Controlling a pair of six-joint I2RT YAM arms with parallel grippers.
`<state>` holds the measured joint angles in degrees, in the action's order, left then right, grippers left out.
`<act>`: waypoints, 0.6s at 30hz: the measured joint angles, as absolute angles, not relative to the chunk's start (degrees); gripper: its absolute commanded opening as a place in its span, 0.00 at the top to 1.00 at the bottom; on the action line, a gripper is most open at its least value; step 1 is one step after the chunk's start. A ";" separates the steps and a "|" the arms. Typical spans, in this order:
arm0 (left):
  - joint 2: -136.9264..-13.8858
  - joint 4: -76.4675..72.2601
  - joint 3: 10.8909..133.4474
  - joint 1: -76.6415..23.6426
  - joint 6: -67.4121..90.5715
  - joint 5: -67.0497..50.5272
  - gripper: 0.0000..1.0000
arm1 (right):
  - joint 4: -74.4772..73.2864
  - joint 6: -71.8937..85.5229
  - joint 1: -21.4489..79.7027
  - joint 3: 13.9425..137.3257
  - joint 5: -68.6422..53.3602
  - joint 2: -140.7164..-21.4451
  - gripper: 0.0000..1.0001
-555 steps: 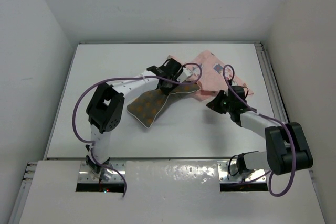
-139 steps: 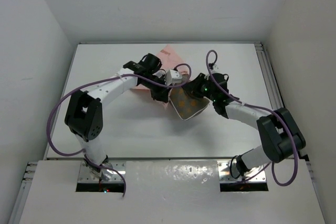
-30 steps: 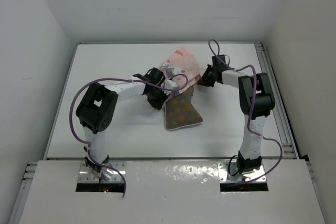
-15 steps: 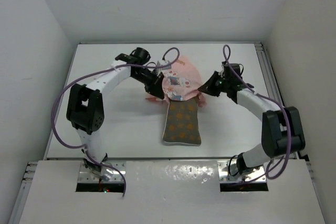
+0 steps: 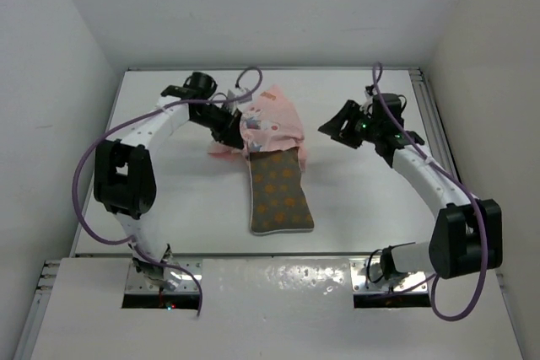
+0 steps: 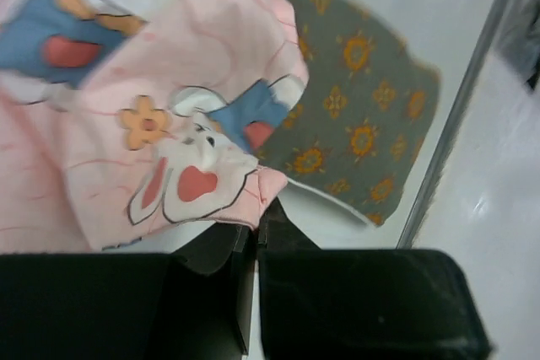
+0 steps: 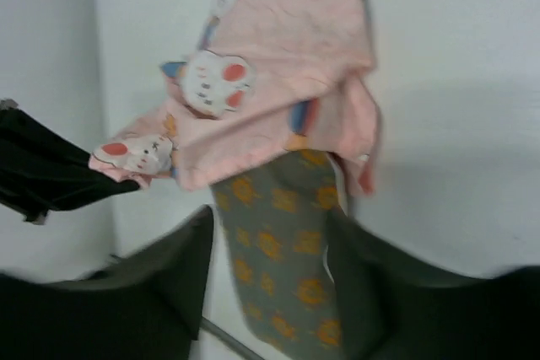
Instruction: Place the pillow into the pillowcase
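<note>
The olive-brown pillow (image 5: 281, 196) with orange dots lies flat mid-table, its far end tucked under the pink rabbit-print pillowcase (image 5: 272, 122). My left gripper (image 5: 234, 131) is shut on the pillowcase's left edge and holds it lifted. In the left wrist view the jaws (image 6: 257, 221) pinch a pink corner (image 6: 202, 183), with the pillow (image 6: 363, 124) beyond. My right gripper (image 5: 333, 128) hovers to the right of the pillowcase, open and holding nothing. In the right wrist view its fingers (image 7: 270, 250) frame the pillow (image 7: 283, 259) below, under the hanging pillowcase (image 7: 287, 65).
The white table (image 5: 169, 191) is boxed in by white walls on the left, back and right. A metal rail (image 5: 439, 141) runs along its right edge. Purple cables loop over both arms.
My right gripper has opened, let go of the pillowcase and risen. The left gripper has pulled the pillowcase back and left, and the pillow has slid slightly left.
</note>
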<state>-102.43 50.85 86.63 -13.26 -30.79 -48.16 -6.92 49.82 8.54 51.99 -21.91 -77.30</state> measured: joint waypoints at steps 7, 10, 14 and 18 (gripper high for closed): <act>-103.26 55.72 77.71 -18.70 -38.17 -37.80 0.52 | -11.81 38.57 19.92 49.28 -20.78 -81.19 0.01; -103.11 57.52 77.73 -19.88 -40.47 -33.56 0.38 | -12.56 36.49 23.24 49.28 -21.08 -85.06 0.01; -101.91 56.03 79.99 -21.15 -38.65 -27.14 0.31 | -12.73 35.24 24.84 48.95 -20.91 -86.43 0.01; -98.19 48.05 83.26 -25.41 -35.46 -19.88 0.32 | -11.20 34.87 25.74 47.33 -20.14 -85.78 0.01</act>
<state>-98.19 48.05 83.26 -25.41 -35.46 -19.88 -11.20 34.87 25.74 47.33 -20.14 -85.78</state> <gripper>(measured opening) 0.687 0.985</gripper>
